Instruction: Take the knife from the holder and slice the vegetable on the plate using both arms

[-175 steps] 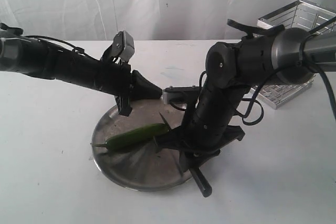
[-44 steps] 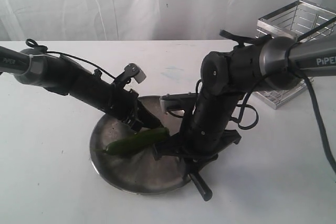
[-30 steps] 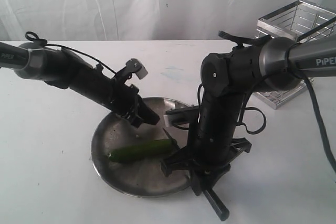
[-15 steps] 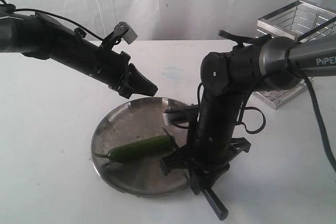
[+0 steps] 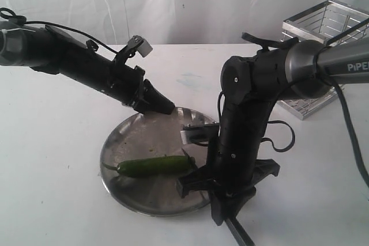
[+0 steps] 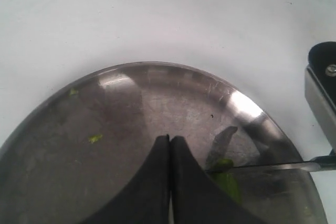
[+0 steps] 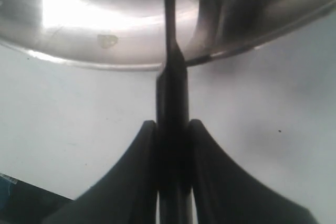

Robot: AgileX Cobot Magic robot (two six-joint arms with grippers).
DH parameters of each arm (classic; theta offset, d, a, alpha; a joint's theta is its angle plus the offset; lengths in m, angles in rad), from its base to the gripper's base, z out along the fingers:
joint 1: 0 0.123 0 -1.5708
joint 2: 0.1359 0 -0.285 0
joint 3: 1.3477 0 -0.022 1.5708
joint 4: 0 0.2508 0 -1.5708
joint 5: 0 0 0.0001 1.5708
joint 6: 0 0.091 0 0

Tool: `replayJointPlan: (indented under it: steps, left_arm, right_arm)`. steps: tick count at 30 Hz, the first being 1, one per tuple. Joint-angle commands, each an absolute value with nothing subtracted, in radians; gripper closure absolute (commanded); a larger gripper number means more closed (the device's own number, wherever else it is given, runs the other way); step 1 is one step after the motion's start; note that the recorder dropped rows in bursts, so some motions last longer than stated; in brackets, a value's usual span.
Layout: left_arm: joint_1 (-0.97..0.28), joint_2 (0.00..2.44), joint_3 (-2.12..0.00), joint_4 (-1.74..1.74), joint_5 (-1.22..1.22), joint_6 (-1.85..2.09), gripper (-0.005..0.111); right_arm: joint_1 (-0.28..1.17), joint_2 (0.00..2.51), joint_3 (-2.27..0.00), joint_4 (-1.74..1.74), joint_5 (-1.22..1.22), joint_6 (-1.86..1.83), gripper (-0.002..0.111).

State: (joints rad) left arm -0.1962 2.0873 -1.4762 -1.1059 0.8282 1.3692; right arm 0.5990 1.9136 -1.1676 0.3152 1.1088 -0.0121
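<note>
The green vegetable (image 5: 153, 166) lies across the steel plate (image 5: 118, 136). My left gripper (image 5: 167, 108) hangs shut and empty above the plate's far rim, apart from the vegetable; its wrist view shows its tips (image 6: 170, 139) pressed together over the plate (image 6: 131, 93). The right gripper (image 5: 203, 178) is shut on the knife's black handle (image 5: 237, 233) at the plate's right side. The blade tip (image 5: 185, 154) meets the vegetable's right end. The left wrist view shows the blade (image 6: 273, 167) by the green flesh (image 6: 227, 182). In the right wrist view the gripper (image 7: 172, 124) clamps the handle and the blade (image 7: 169, 14) reaches over the plate (image 7: 105, 35).
The chrome wire holder (image 5: 323, 27) stands at the back right on the white table, behind the right arm's elbow (image 5: 259, 79). Small green bits (image 6: 95, 139) lie on the plate. A white curtain closes off the back.
The left gripper is still shut and empty above the plate's far rim. The right arm with the knife has shifted toward the front; the vegetable lies flatter.
</note>
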Motion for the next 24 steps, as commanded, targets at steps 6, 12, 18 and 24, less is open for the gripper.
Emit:
replayJointPlan:
  steps: [6,12,18,24]
  left_arm:
    - [-0.228,2.084,-1.433,-1.151,0.807,1.368,0.106]
    - [-0.244,2.084,-1.358,-1.221,0.588,1.357,0.106]
    - [-0.244,2.084,-1.346,-1.295,0.611,1.401,0.106]
    - [-0.244,2.084,-1.346,-1.314,0.685,1.470,0.106]
  right_arm:
    - [0.597,1.911,-1.173,0.324,1.090,0.000,0.108]
    - [0.597,1.911,-1.173,0.357,1.066,0.006,0.108]
    - [0.616,1.911,-1.173,0.436,1.020,0.069,0.108]
    - [0.658,1.911,-1.173,0.436,0.993,0.109,0.108]
